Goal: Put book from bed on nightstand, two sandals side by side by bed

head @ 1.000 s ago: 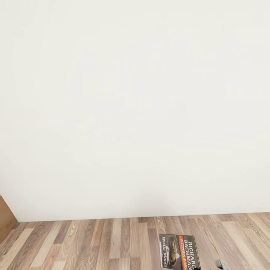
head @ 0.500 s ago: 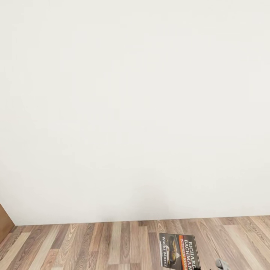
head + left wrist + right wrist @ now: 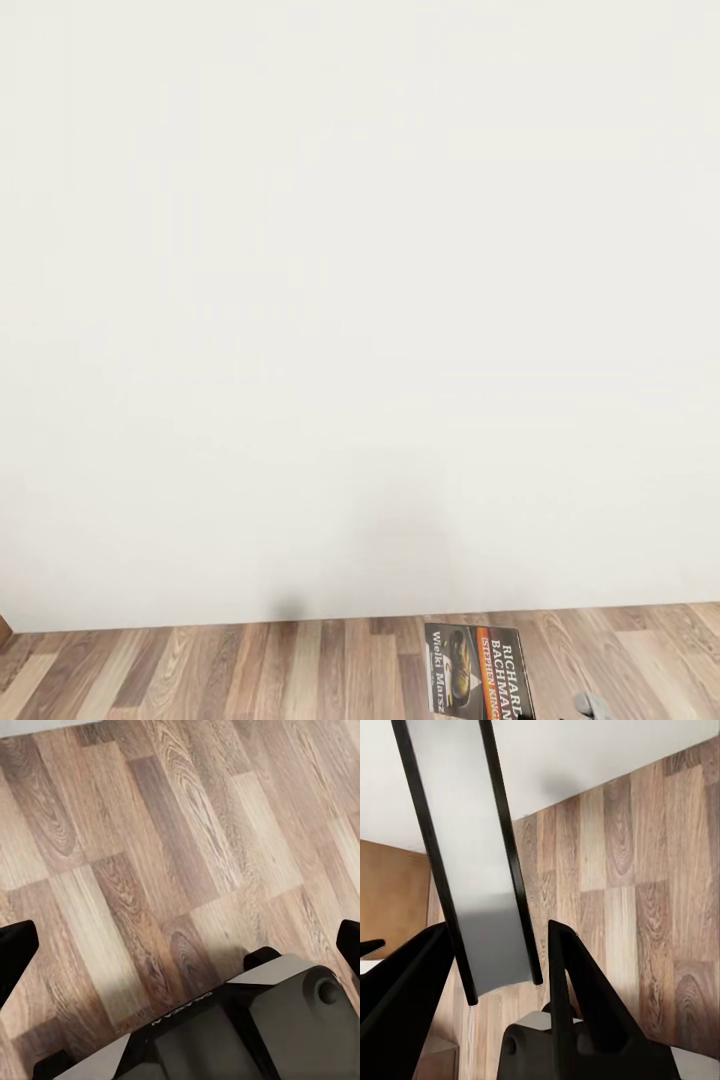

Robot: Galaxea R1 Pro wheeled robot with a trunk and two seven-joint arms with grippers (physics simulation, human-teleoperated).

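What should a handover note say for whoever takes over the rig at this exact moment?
Right gripper: shut on the book, held edge-on between its fingers; the head view shows the cover upright above the wooden floor.
Left gripper: open, holding nothing, pointing down at the floor.
The robot faces a plain white wall.
Done: book picked up.
Left: find a nightstand and set the book on it, then put both sandals side by side next to the bed.

floor (image 3: pixel 250 665) — wood planks | meets white wall (image 3: pixel 350 300) — bare
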